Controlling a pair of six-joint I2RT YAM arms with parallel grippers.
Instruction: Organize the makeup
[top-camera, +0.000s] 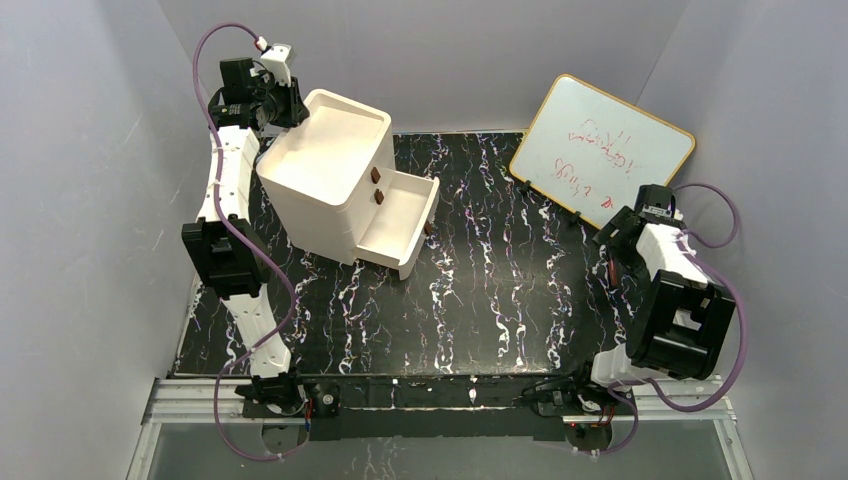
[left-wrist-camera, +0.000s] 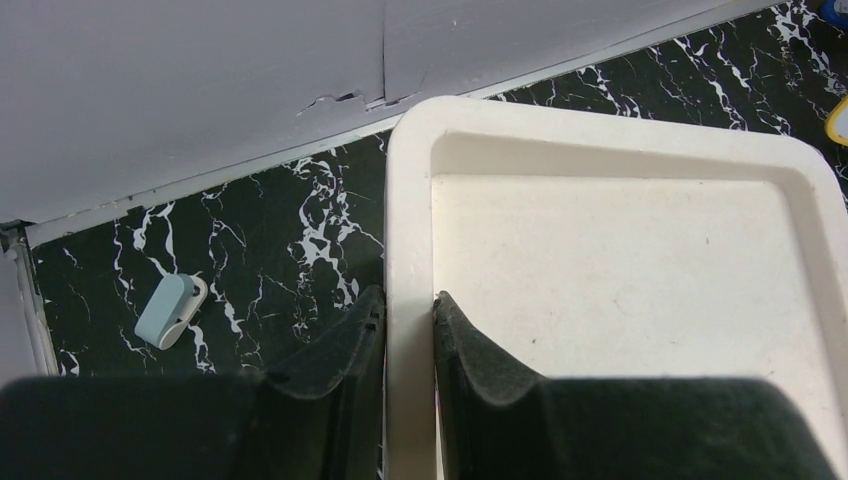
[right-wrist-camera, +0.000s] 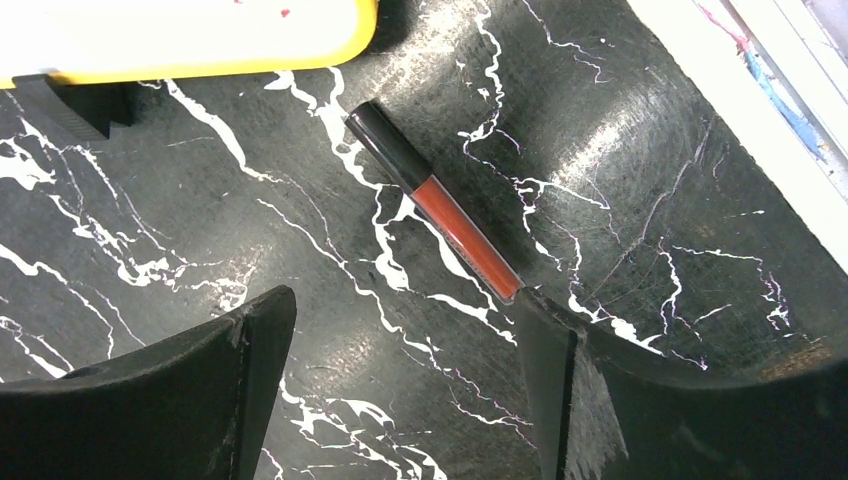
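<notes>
A thin red makeup stick with a black cap (right-wrist-camera: 440, 205) lies on the black marble mat, close to the whiteboard's yellow frame. My right gripper (right-wrist-camera: 400, 300) is open just above the mat, and the stick's red end touches or nearly touches the right finger (right-wrist-camera: 545, 340). In the top view the stick shows partly, just below the right gripper (top-camera: 612, 238). My left gripper (left-wrist-camera: 408, 300) is shut on the top rim of the cream drawer box (left-wrist-camera: 408, 200) at the back left (top-camera: 285, 100). The round discs, the white pad and the other sticks are out of view.
The cream box (top-camera: 325, 170) stands at the back left with its bottom drawer (top-camera: 400, 225) pulled open. The yellow-framed whiteboard (top-camera: 600, 150) leans at the back right. A small pale blue and white object (left-wrist-camera: 170, 310) lies behind the box by the wall.
</notes>
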